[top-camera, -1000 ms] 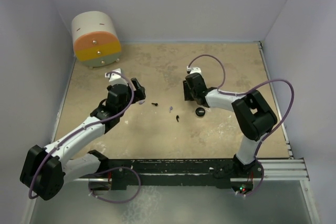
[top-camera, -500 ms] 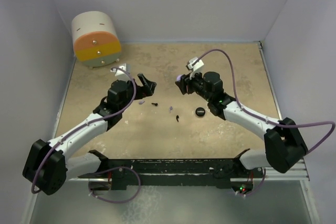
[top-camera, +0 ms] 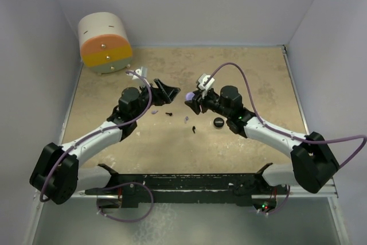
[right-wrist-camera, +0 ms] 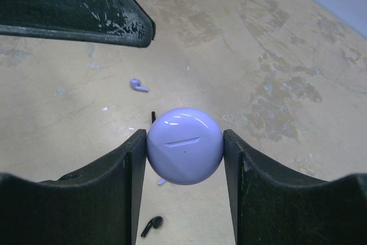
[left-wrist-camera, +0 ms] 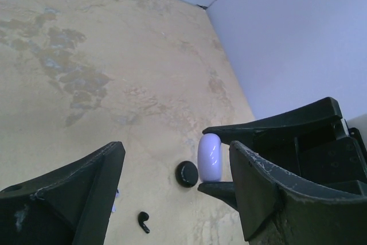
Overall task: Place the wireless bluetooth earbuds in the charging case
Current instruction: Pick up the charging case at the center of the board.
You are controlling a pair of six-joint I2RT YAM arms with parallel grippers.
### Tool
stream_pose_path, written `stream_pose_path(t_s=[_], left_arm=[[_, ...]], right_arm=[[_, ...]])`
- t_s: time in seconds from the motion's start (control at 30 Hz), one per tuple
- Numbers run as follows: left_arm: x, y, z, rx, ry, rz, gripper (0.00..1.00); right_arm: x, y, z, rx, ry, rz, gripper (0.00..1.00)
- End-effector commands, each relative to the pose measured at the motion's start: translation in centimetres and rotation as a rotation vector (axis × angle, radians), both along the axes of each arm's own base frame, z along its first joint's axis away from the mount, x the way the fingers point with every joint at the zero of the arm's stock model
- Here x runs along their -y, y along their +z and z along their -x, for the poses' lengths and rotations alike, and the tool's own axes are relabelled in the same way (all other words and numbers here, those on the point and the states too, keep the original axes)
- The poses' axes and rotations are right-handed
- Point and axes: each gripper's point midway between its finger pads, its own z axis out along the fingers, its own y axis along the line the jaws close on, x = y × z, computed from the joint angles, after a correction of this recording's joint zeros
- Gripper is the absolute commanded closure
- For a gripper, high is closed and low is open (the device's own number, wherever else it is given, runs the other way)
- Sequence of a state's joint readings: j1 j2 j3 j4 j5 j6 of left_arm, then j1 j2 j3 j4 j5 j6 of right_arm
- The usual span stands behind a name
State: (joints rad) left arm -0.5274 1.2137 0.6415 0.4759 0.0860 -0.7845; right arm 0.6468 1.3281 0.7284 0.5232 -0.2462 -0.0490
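Note:
A round lavender charging case [right-wrist-camera: 184, 145] hangs above the table with my right gripper [right-wrist-camera: 184, 137] shut on its two sides, lid seam facing the camera. From above the case [top-camera: 190, 96] is at mid table. My left gripper [top-camera: 170, 92] stands open just left of it, holding nothing; in the left wrist view the case [left-wrist-camera: 209, 157] shows close by my right-hand finger [left-wrist-camera: 269, 193]. On the table lie earbuds: a lavender one [top-camera: 154, 111], a black one [top-camera: 170, 113], a second lavender one [top-camera: 186, 120] and a second black one [top-camera: 194, 129].
A black round case [top-camera: 218, 122] lies shut on the table under the right arm. An orange and yellow cylinder [top-camera: 105, 43] stands in the back left corner. Pale walls close in the table on three sides.
The right arm has swung out and carried the lavender case up toward the middle. The left gripper has moved right to meet it, and its jaws have narrowed somewhat.

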Motion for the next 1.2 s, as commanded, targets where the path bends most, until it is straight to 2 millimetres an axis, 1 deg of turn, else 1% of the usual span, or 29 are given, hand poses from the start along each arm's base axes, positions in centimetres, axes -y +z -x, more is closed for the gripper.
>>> stream_pose_path(t_s=[0.0, 0.13, 0.3, 0.5, 0.9, 1.17], left_arm=[[1.7, 2.0, 1.0, 0.069, -0.095, 0.109, 0.27], [2.0, 1.6, 1.4, 0.072, -0.104, 0.149, 0.29], [2.0, 1.9, 1.8, 0.097, -0.098, 0.205, 0.29], [2.8, 1.5, 2.0, 0.094, -0.121, 0.209, 0.31], [3.9, 0.0, 1.9, 0.071, -0.136, 0.217, 0.37], [4.4, 0.0, 2.0, 0.075, -0.148, 0.223, 0.44]], right_arm=[[-1.2, 2.7, 0.3, 0.082, 0.057, -0.053, 1.00], [-1.7, 2.8, 0.2, 0.069, 0.064, -0.071, 1.00], [-2.4, 2.7, 0.3, 0.049, 0.088, -0.090, 1.00], [-2.8, 2.7, 0.1, 0.044, 0.092, -0.096, 1.00], [-3.3, 3.2, 0.2, 0.054, 0.107, -0.102, 1.00], [-3.4, 3.3, 0.3, 0.060, 0.112, -0.101, 1.00]])
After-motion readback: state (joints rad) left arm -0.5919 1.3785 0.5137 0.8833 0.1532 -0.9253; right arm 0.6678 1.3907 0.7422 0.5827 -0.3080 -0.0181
